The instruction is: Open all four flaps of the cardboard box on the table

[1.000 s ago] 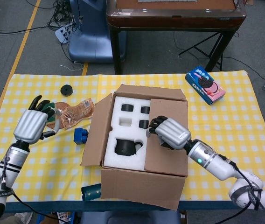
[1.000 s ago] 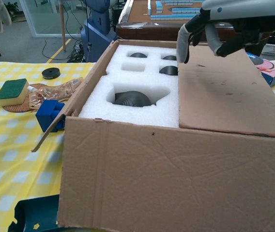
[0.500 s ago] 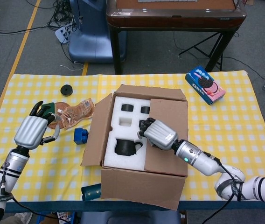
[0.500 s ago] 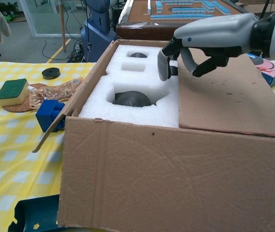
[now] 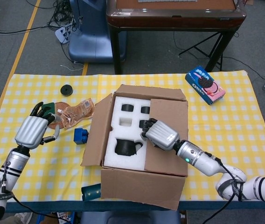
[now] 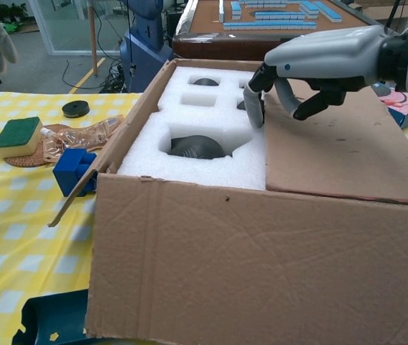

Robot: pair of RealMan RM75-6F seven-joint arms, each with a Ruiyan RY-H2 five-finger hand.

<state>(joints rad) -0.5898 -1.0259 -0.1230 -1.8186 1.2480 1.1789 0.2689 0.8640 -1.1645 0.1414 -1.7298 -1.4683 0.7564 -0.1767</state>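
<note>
A: What is changing with the right hand (image 6: 326,68)?

B: Over the last second it has been sliding from above the closed flap (image 5: 166,135) toward that flap's inner edge. Half a second ago its fingertips were hanging over the white foam (image 5: 123,137); now they are pulling back and tucking down right at the edge.

A: Is it gripping the flap?

B: Not plainly. The fingers (image 6: 256,108) are curling downward with nothing in them, and one tip is touching or almost touching the edge; I cannot tell whether it is hooking under. I am judging that it is lining up to lift.

A: And what does that mean for the job?

B: The cardboard box (image 5: 139,184) is sitting in the middle of the checked table (image 5: 235,121). Its left flap (image 5: 96,133), its front flap and its back flap are standing open, so this right flap, lying flat over the foam, looks like the last one.

A: How is the arm lying?

B: It is reaching in low from the right, the forearm crossing the flap, the back of the hand facing up.

A: And the left hand (image 5: 33,130)?

B: It is hovering left of the box near the sponge (image 6: 17,136), fingers loosely curved, holding nothing, a bit lower than a second ago.
</note>
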